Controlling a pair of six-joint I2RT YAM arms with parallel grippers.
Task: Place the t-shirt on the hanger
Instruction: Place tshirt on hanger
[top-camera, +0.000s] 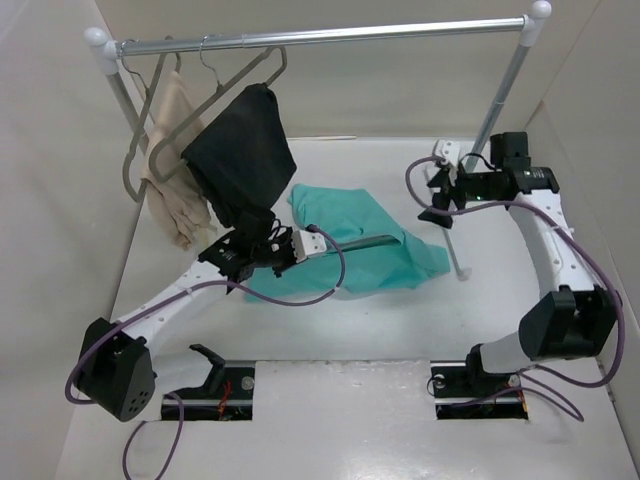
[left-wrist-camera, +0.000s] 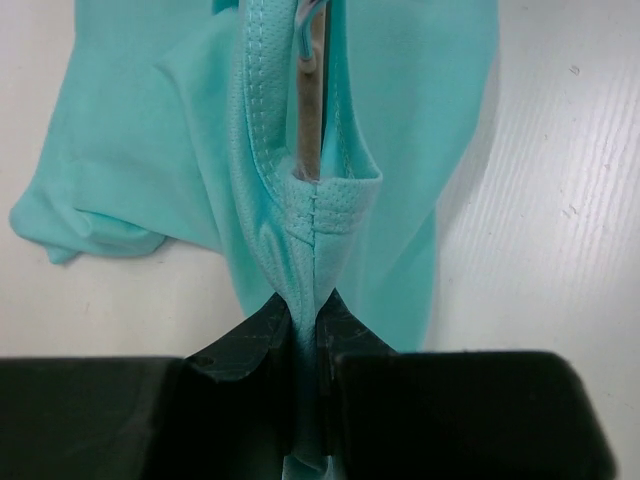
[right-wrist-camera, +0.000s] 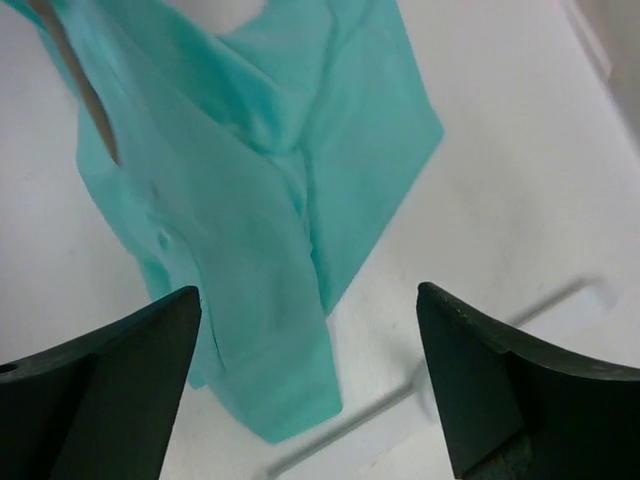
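The teal t-shirt (top-camera: 385, 262) lies crumpled on the white table, mid-view. My left gripper (top-camera: 312, 243) is shut on its neck hem (left-wrist-camera: 312, 215) at the shirt's left end and pinches a fold of cloth between the jaws. A thin grey-taupe hanger arm (left-wrist-camera: 310, 120) runs into the neck opening. It shows as a dark line (top-camera: 368, 240) across the shirt, and the rest of the hanger is hidden in cloth. My right gripper (top-camera: 440, 197) is open and empty, raised to the right of the shirt (right-wrist-camera: 250, 180).
A clothes rail (top-camera: 330, 35) spans the back. A black garment (top-camera: 240, 150) and a beige garment (top-camera: 175, 160) hang on like hangers at its left end. The rack's right post (top-camera: 500, 95) and floor bar (right-wrist-camera: 400, 405) stand close to my right gripper. White walls enclose the table.
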